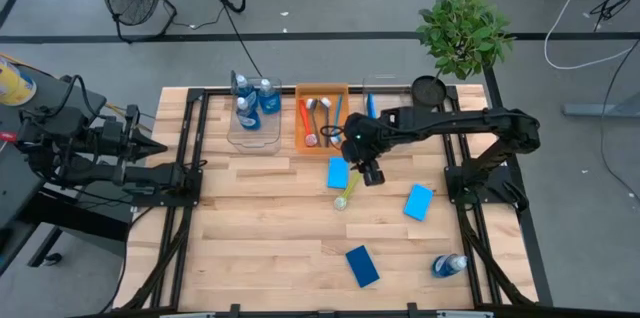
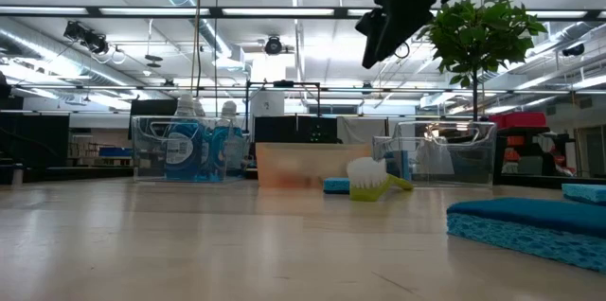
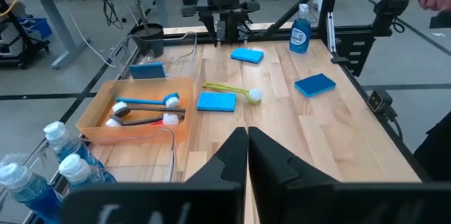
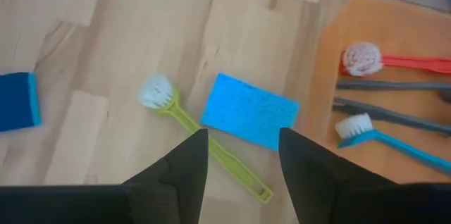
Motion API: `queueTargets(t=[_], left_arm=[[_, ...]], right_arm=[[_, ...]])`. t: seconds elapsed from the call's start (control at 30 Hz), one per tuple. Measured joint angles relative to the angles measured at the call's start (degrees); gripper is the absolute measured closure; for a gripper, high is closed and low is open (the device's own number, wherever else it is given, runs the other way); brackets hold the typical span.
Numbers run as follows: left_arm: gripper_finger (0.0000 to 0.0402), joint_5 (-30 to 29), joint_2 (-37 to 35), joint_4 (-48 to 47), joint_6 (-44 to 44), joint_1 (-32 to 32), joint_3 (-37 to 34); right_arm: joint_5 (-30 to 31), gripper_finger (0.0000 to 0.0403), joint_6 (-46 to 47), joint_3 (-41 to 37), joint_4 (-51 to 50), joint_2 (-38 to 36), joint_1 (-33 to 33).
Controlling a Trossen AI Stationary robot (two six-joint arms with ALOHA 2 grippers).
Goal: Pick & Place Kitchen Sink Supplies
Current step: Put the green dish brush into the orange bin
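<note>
My right gripper (image 4: 243,155) hangs open above the table's middle (image 1: 368,170), holding nothing; a blue sponge (image 4: 248,111) and the yellow-green brush (image 4: 204,143) lie flat on the wood below it. Two more blue sponges (image 1: 419,201) (image 1: 362,265) and a clear bottle with blue contents (image 1: 450,265) lie toward the near right. The orange bin (image 1: 322,138) holds red, grey and blue brushes (image 4: 394,90). Bottles (image 1: 253,103) stand in a clear bin. My left gripper (image 3: 246,155) waits shut at the table's left edge (image 1: 150,148).
A second clear bin (image 1: 385,93) at the far right of the orange one holds a blue sponge (image 1: 371,105). A potted plant (image 1: 462,30) stands at the far right corner. Black frame rails (image 1: 190,158) run along both table sides. Bare wood lies near left.
</note>
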Motion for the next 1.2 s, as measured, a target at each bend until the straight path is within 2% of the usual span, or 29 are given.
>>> queueTargets(t=[0.13, 0.43, 0.63, 0.73, 0.97, 1.2], left_arm=[[0.0379, 0.00, 0.00, 0.02, -0.01, -0.01, 0.00], [0.0379, 0.01, 0.02, 0.02, -0.03, 0.00, 0.00], [0.0378, 0.02, 0.02, 0.02, -0.05, -0.01, 0.01], [0.0378, 0.01, 0.02, 0.02, -0.05, -0.01, 0.01], [0.0378, 0.02, 0.02, 0.02, -0.07, 0.00, 0.01], [0.0378, 0.02, 0.02, 0.02, -0.08, 0.01, 0.00]], right_arm=[[-1.90, 0.0227, -3.40, -0.07, -0.65, 0.57, 0.52], [-2.37, 0.0227, -17.90, -0.37, -1.05, 1.90, 3.57], [-1.62, 0.0227, -18.42, -6.28, 1.90, 2.23, 4.47], [0.58, 0.0227, -18.63, -9.97, 6.14, 2.23, 4.80], [0.78, 0.0227, -19.38, -16.67, 15.68, 2.26, 4.80], [0.80, 0.0227, -21.17, -18.82, 17.71, 2.26, 4.74]])
